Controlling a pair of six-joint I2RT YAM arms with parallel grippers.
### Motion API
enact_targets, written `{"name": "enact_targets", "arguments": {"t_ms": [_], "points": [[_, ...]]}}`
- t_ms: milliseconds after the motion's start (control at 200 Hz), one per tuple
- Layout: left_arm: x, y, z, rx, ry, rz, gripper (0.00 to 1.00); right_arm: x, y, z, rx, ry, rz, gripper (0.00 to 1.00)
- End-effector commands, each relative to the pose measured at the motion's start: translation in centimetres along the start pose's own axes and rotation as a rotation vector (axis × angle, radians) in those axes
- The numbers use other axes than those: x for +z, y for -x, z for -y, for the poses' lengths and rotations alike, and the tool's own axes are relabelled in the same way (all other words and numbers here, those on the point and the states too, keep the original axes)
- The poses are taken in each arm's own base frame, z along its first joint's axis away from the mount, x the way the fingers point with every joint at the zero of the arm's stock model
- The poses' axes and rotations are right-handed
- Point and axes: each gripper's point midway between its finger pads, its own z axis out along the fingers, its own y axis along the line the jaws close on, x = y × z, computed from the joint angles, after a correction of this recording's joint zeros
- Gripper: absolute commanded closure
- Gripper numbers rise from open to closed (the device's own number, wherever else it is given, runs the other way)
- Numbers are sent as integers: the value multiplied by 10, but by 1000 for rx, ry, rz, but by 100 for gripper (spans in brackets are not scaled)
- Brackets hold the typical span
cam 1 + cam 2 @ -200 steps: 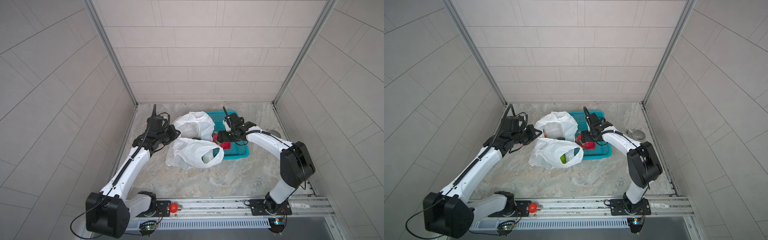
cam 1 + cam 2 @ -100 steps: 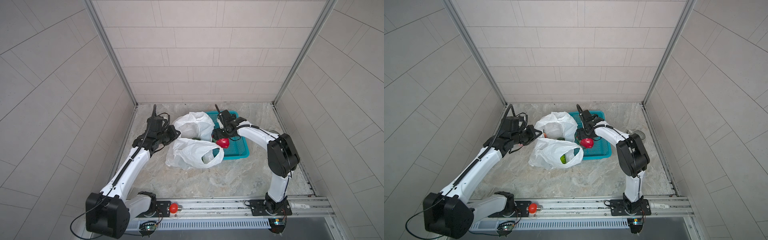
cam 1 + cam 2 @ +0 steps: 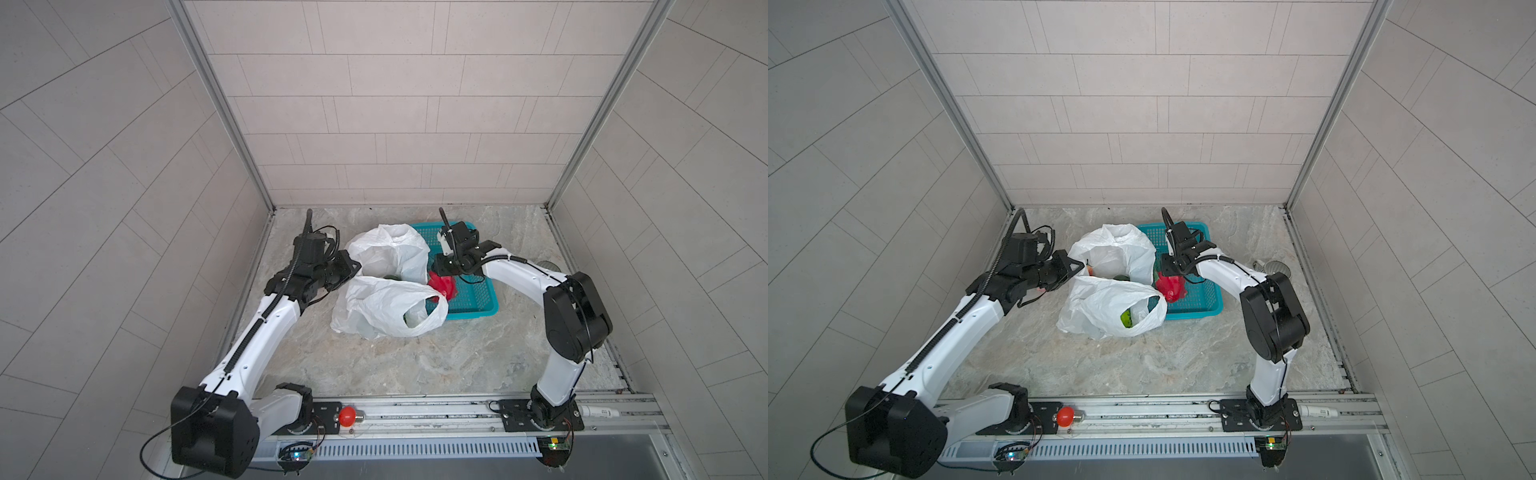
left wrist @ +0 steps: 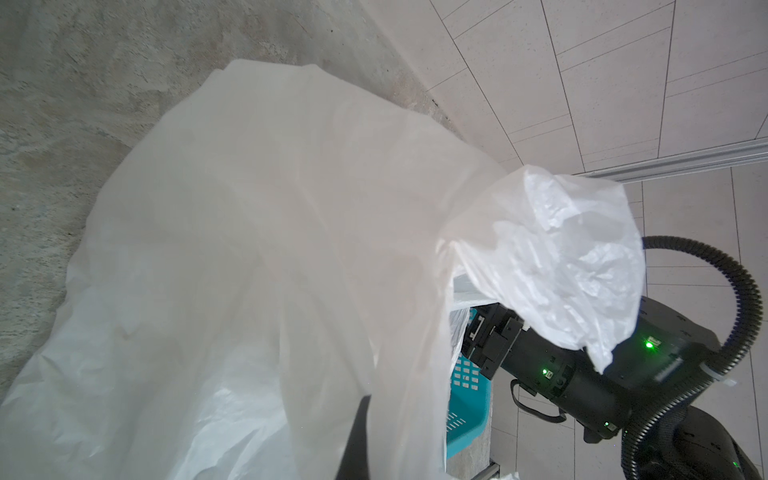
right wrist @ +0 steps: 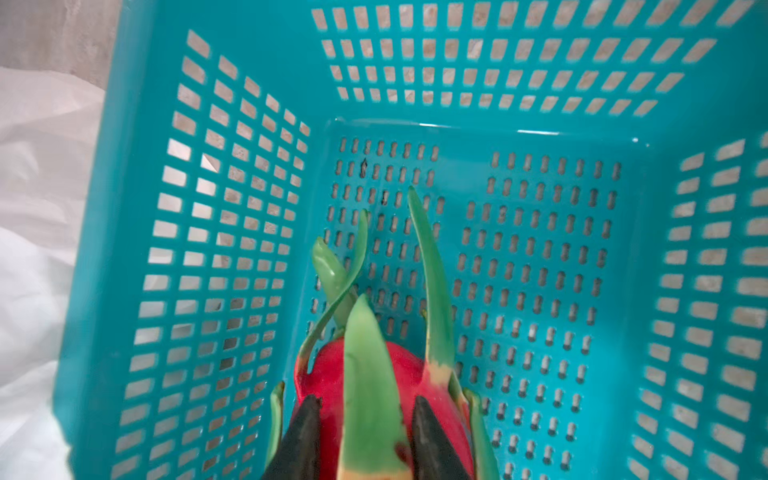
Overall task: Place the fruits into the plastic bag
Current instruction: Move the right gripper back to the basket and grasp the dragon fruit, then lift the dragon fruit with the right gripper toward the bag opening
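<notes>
Red-pink dragon fruit (image 5: 328, 382) is where the change lies: a second ago the right gripper (image 5: 365, 401) stood wide above it, and now its black fingertips (image 5: 303, 432) have drawn in and press either side of the fruit, one long green scale standing up between them. The fruit has not yet risen and still sits in the teal basket (image 5: 540, 124), in the corner just beside the plastic bag (image 3: 386, 307). By my reading the grasp is only now made, so the lift and the carry across to the bag come next. The left gripper (image 3: 351, 266) stays closed at the bag's raised lobe, apparently pinching the film to keep the mouth up. Much is hidden. In the left wrist view the film veils nearly everything, so the pinch itself cannot be seen. The right wrist view cuts off the lower part of the fruit, so how deep the grip sits is unclear. A green fruit (image 3: 1127, 318) shows through a handle loop, but the rest of the bag's contents are hard to make out.
</notes>
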Motion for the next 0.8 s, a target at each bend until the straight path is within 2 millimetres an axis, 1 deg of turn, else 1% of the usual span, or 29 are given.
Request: {"name": "enact_targets", "arguments": {"t_ms": [0,255,375,500,791], "points": [[-6,3,4,21,-7,19,100,-5,-29,18,54,-23,-97,76],[-7,3,5,23,-12,21,100,-28,-21,33,117,-9,-42,88],[-7,4,6,25,-12,18,100,-39,-19,34,123,-6,-18,92],[-6,5,8,26,-15,16,100,-51,-11,29,123,17,17,94],[-5,8,11,27,-20,15,100,-86,16,17,106,50,119,95]]}}
